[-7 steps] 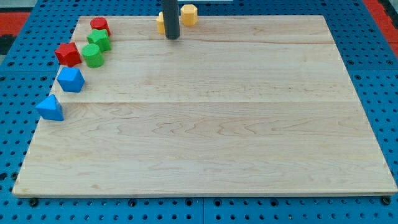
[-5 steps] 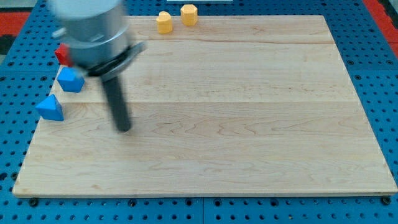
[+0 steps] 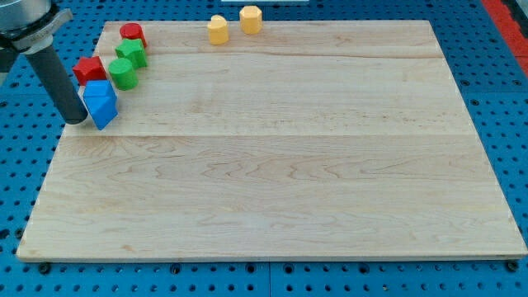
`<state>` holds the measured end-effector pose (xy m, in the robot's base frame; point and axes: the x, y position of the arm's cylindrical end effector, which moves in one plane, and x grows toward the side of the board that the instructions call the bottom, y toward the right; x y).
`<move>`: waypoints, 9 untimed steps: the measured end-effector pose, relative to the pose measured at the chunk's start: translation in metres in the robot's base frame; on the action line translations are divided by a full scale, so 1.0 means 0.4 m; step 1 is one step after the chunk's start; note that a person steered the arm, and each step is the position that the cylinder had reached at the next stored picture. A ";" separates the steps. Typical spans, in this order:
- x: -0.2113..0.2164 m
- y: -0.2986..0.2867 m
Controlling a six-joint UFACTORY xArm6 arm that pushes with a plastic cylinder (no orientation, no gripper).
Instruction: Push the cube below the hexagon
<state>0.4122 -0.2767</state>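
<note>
The cube is taken to be the blue block [image 3: 101, 104], whose shape is not sharply made out. It lies near the view's left edge of the wooden board [image 3: 280, 190], touching or just beside the red block [image 3: 89, 69] above it, with a green block [image 3: 124, 74] close at its upper right. A second green block [image 3: 132, 53] and a red cylinder [image 3: 132, 35] are set further toward the view's top.

The hexagon is judged to be the yellow block [image 3: 251, 18] at the top edge, beside another yellow block [image 3: 218, 30]. Both are well apart from the cube.

My tip [image 3: 75, 121] is placed against the left side of the blue triangular block just below the cube, touching it or very nearly. No jaws are carried by this arm, so nothing can be opened, closed or gripped; only pushing is possible.

The step in hand is judged to be the long push toward the view's right. It would be done best with contact kept behind the cube's middle, so that the block is not spun off to one side. The line should be kept below the green and red blocks so that none is dragged along. The cube should be stopped directly under the hexagon, short of touching it.
</note>
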 end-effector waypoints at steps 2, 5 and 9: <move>-0.119 0.017; -0.123 0.309; -0.373 0.615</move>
